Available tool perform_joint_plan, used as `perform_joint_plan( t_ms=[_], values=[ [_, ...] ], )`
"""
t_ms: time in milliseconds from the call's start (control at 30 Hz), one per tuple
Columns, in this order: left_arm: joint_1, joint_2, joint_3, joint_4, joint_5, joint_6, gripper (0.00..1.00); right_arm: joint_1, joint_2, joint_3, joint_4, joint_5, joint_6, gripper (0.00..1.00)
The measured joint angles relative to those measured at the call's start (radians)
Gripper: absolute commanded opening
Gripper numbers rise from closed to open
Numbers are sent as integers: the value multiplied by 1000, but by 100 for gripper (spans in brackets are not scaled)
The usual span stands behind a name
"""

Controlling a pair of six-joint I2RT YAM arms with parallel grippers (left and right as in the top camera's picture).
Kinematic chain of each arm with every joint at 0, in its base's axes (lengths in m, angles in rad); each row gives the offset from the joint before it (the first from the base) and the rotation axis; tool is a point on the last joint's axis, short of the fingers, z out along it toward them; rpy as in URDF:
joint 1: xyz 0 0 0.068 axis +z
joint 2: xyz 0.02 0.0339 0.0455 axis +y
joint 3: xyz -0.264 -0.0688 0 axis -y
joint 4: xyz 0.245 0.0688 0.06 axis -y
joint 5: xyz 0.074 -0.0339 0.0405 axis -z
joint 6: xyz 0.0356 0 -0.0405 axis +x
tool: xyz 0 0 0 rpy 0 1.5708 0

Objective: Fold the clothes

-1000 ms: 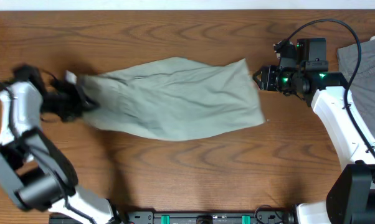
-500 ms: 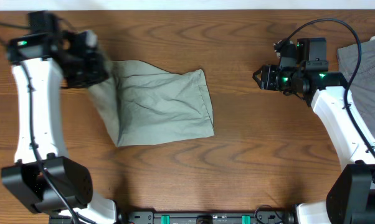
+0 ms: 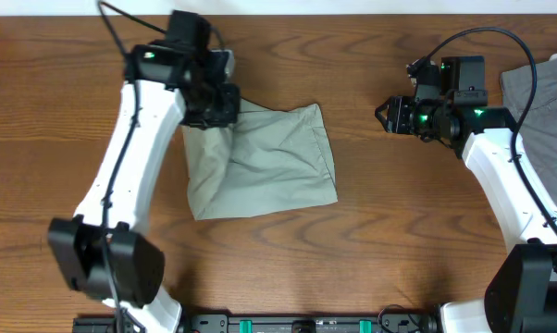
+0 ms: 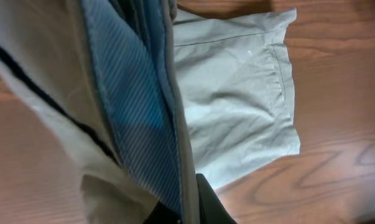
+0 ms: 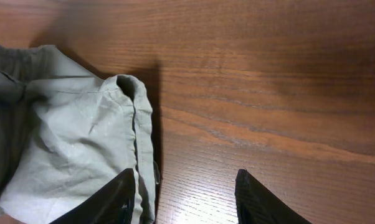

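Judged about halfway, with the shorts (image 3: 269, 162) doubled into a wrinkled rectangle left of centre on the surface (image 3: 371, 231), top-left corner pinched and lifted by the left gripper (image 3: 221, 104), right gripper (image 5: 184, 177) spread empty nearby, smoothing and another fold probably left.

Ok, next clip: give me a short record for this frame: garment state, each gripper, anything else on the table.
garment: khaki-green shorts, doubled over into a rough rectangle, lying on the wooden table except the far-left corner
left gripper: shut on that raised corner; striped blue lining shows in its wrist view
right gripper: open, empty, right of the shorts, not touching them
other: grey garment at the table's right edge
fold status: unfinished, cloth wrinkled
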Motion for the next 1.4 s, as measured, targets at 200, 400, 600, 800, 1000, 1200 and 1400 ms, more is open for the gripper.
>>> perform_joint_plan(
  t_ms=[200,400,600,800,1000,1200,1400],
  values=[
    [-14,68,0,-5,-46,-41,6,0,0,0,0,0,0,52],
    [49,59,157,-144,-101,-31,6,0,0,0,0,0,0,52],
    [42,1,343,-197,-137,-2,6,0,0,0,2,0,0,52],
    [-47,24,350,-200,-142,2,6,0,0,0,1,0,0,52],
    [-186,183,349,-197,-142,1,6,0,0,0,-2,0,0,51],
    [-299,335,348,-164,-140,-18,6,0,0,0,-53,24,12,49],
    [-352,382,348,-135,-141,-40,6,0,0,0,-97,70,25,50]
  ],
)
